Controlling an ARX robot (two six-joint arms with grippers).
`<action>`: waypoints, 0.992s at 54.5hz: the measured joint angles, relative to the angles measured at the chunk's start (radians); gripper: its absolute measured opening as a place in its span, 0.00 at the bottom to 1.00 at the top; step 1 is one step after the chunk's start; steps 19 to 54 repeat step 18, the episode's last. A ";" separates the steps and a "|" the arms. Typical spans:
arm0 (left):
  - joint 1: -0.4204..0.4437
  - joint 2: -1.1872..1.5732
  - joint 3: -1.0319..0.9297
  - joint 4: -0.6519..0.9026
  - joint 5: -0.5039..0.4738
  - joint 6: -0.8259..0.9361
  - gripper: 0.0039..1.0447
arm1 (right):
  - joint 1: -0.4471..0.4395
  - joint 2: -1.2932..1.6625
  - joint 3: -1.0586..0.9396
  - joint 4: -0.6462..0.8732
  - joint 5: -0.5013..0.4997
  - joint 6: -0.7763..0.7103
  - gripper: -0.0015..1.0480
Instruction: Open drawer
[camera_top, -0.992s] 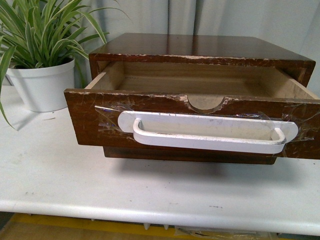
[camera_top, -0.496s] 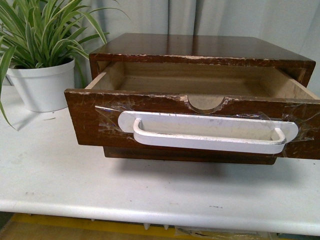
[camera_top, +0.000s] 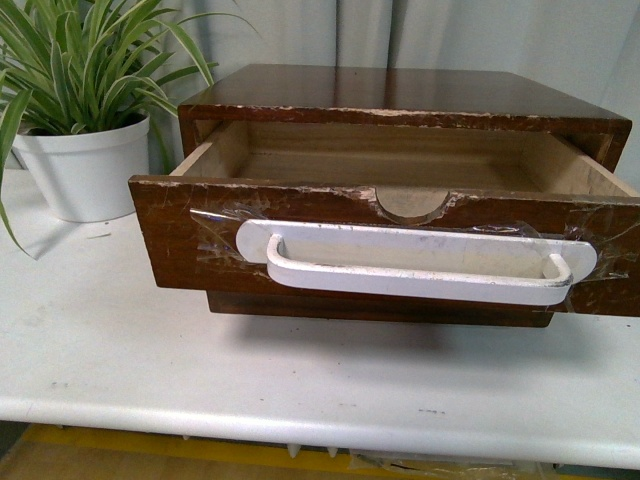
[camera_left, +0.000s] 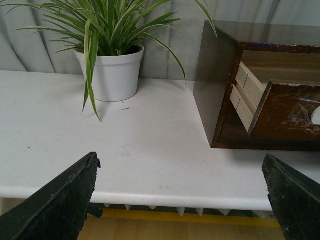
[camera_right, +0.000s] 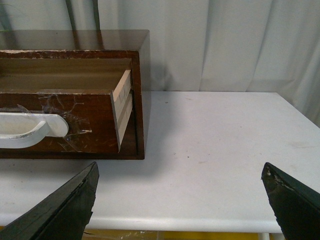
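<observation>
The dark brown drawer (camera_top: 175, 240) stands pulled well out of its wooden cabinet (camera_top: 400, 95), showing pale wood inside. A long white bar handle (camera_top: 410, 270) is taped across its front, under a half-round notch in the chipped top edge. Neither gripper shows in the front view. In the left wrist view the left gripper (camera_left: 182, 167) is open over the table's front edge, with the drawer (camera_left: 287, 110) ahead of it and off to one side. The right gripper (camera_right: 181, 172) is open too, clear of the drawer (camera_right: 75, 120) and its handle (camera_right: 30, 131). Both hold nothing.
A spider plant in a white pot (camera_top: 85, 175) stands on the white table (camera_top: 300, 380) left of the cabinet, also in the left wrist view as the pot (camera_left: 115, 75). Grey curtains hang behind. Bare table top (camera_right: 220, 135) lies right of the cabinet.
</observation>
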 joint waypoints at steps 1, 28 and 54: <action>0.000 0.000 0.000 0.000 0.000 0.000 0.94 | 0.000 0.000 0.000 0.000 0.000 0.000 0.91; 0.000 0.000 0.000 0.000 0.000 0.000 0.94 | 0.000 0.000 0.000 0.000 0.000 0.000 0.91; 0.000 0.000 0.000 0.000 0.000 0.000 0.94 | 0.000 0.000 0.000 0.000 0.000 0.000 0.91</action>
